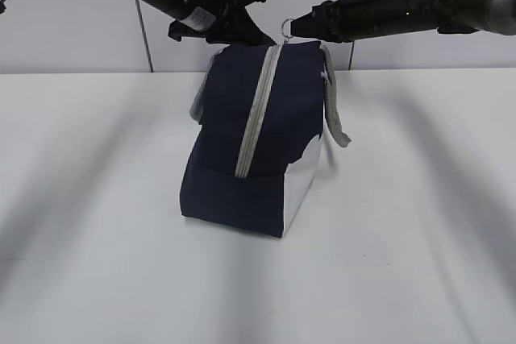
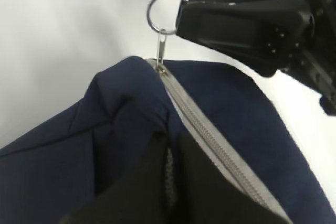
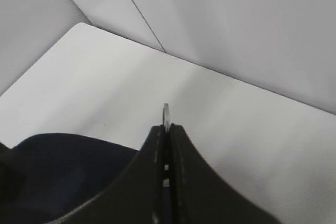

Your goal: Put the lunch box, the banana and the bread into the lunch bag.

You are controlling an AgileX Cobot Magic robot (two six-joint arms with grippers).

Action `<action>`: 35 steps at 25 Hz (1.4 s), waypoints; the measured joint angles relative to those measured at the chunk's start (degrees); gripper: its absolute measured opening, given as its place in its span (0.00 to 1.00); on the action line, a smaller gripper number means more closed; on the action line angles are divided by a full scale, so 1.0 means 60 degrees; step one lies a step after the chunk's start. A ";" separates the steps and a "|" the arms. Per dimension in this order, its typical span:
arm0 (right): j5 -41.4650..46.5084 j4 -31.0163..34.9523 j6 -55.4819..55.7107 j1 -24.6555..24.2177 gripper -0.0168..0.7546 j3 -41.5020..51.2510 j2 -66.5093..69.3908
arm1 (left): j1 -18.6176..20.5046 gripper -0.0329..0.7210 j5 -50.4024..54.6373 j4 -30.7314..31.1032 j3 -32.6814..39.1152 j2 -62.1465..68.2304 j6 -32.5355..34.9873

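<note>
nearest you, the lunch bag [image 1: 256,138] stands on the white table [image 1: 89,223] about midway between its left and right edges, white end panel [image 1: 302,187] facing you and the grey zipper [image 1: 258,110] run shut along the top. at the bag's far top end your right gripper [image 3: 167,129] has its fingers pressed together on the ring pull [image 2: 166,13], holding it just above the fabric. your left gripper [image 1: 242,26] sits at the bag's far left top corner, touching the navy fabric; it is shut. a grey strap handle [image 1: 334,106] hangs down the bag's right side.
</note>
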 joint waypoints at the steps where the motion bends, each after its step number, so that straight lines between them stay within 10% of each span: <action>1: 0.0005 0.0091 0.0034 0.0000 0.00 0.0000 0.0000 | 0.0000 0.08 0.0089 0.0008 0.0000 -0.0008 0.0027; 35: 0.0141 -0.0472 0.1628 0.0017 0.00 0.0000 -0.0017 | 0.0000 0.08 0.1813 -0.0592 0.0000 -0.0779 0.1743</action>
